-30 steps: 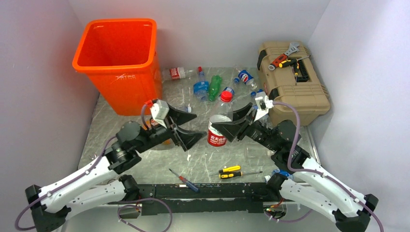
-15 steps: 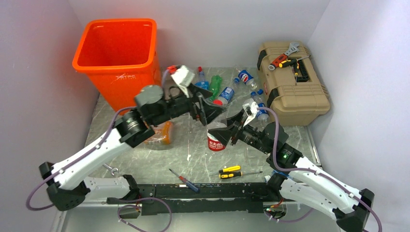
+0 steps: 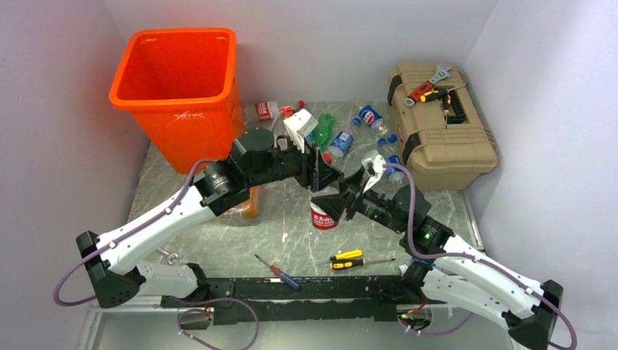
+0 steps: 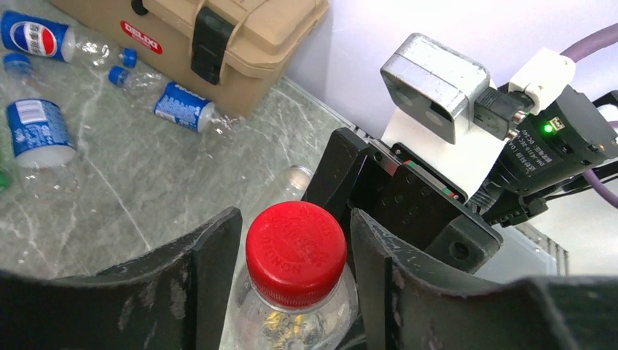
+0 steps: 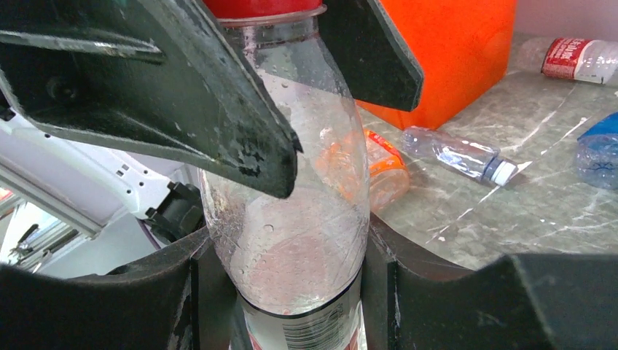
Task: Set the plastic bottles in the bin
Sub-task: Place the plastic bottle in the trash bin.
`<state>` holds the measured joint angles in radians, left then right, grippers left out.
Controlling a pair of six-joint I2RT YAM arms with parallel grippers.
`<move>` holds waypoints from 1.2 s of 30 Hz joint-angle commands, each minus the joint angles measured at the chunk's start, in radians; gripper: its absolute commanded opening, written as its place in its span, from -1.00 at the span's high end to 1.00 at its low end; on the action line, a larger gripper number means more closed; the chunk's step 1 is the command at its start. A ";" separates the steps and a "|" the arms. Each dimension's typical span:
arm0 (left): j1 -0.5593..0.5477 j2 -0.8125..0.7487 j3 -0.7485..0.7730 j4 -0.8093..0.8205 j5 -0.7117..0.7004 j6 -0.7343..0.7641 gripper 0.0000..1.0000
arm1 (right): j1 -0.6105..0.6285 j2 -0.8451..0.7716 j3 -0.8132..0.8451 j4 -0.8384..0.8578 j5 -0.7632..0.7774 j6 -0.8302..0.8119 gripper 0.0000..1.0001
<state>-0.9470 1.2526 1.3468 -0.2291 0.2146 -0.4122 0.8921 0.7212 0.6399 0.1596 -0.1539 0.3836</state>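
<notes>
A large clear bottle (image 3: 324, 214) with a red label and red cap (image 4: 295, 254) is held upright above mid-table. My right gripper (image 3: 337, 198) is shut on its body (image 5: 291, 240), a finger pressed on each side. My left gripper (image 3: 321, 175) is open at the bottle's top (image 4: 294, 220), its jaws standing either side of the cap with a thin gap on each. The orange bin (image 3: 178, 95) stands at the back left, also in the right wrist view (image 5: 444, 58). Several more bottles (image 3: 328, 131) lie at the back; an orange-labelled one (image 3: 244, 204) lies near the bin.
The tan toolbox (image 3: 441, 131) with tools on its lid stands at the back right. A yellow-handled screwdriver (image 3: 346, 259) and a blue-red one (image 3: 277, 271) lie near the front edge. A small white-capped bottle (image 5: 459, 157) lies by the bin.
My left arm has moved a short way sideways to the large bottle, its jaws now around the cap. My right gripper has lowered the bottle slightly.
</notes>
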 commanded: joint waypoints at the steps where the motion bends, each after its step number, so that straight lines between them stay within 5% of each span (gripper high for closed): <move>1: -0.001 -0.055 0.013 0.072 0.002 -0.007 -0.35 | 0.011 -0.002 0.018 0.043 0.022 -0.022 0.15; 5: -0.002 -0.093 -0.024 0.114 -0.024 -0.012 -0.38 | 0.013 -0.005 0.012 0.049 0.032 -0.025 0.15; 11: -0.001 -0.106 -0.038 0.126 -0.026 -0.010 0.03 | 0.018 0.005 0.013 0.058 0.028 -0.026 0.16; 19: -0.001 -0.077 -0.027 0.098 0.002 -0.016 -0.25 | 0.024 0.011 0.022 0.056 0.036 -0.031 0.16; 24: -0.001 -0.071 -0.024 0.094 0.009 -0.013 -0.09 | 0.028 0.007 0.021 0.051 0.042 -0.034 0.16; 27: -0.001 -0.064 -0.023 0.090 0.021 -0.010 0.16 | 0.030 0.006 0.022 0.051 0.045 -0.034 0.16; 30: -0.002 -0.059 -0.018 0.081 0.030 0.000 0.75 | 0.031 0.006 0.023 0.049 0.045 -0.033 0.14; 32: -0.001 -0.058 -0.014 0.069 0.028 0.006 1.00 | 0.031 0.007 0.026 0.041 0.046 -0.029 0.02; 36: -0.001 -0.075 -0.016 0.055 0.007 0.030 1.00 | 0.031 0.008 0.047 0.005 0.054 -0.007 -0.80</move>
<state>-0.9394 1.1900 1.3037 -0.1650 0.2035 -0.4046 0.9180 0.7334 0.6399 0.1631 -0.1139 0.3691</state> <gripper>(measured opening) 0.375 0.739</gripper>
